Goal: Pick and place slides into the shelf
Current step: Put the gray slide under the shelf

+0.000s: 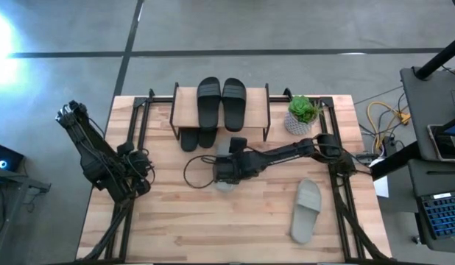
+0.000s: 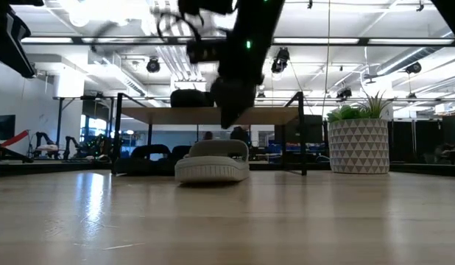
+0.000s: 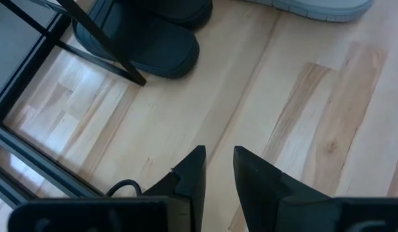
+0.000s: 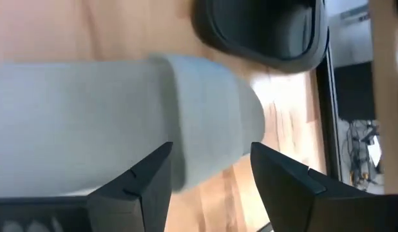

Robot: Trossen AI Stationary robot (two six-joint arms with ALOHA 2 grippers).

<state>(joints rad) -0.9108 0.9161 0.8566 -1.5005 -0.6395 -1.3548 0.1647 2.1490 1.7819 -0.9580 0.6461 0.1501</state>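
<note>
High view, and the right gripper (image 1: 224,177) is stretched out over the middle of the tabletop (image 1: 213,228), right above a grey slide (image 2: 211,162) that lies just in front of the shelf (image 1: 185,109). From the right wrist view its fingers (image 4: 138,187) stand wide apart, one on either side of the grey strap, not pinching it; the slide sits flat on the wood in the low view. The second grey slide (image 1: 306,211) lies well apart, near the right edge of the tabletop. Up on the shelf's top board a black pair (image 1: 221,102) sits side by side, toes away from the tabletop's middle. Under the board, two more black slides (image 1: 196,138) poke out on the left side, and the left wrist view catches one of them (image 3: 147,42) beside a shelf leg. A potted plant (image 1: 302,114) stands just right of the shelf. The left gripper (image 3: 218,177) waits at the tabletop's left edge, its fingers (image 3: 190,174) nearly together with a narrow gap, holding nothing.
</note>
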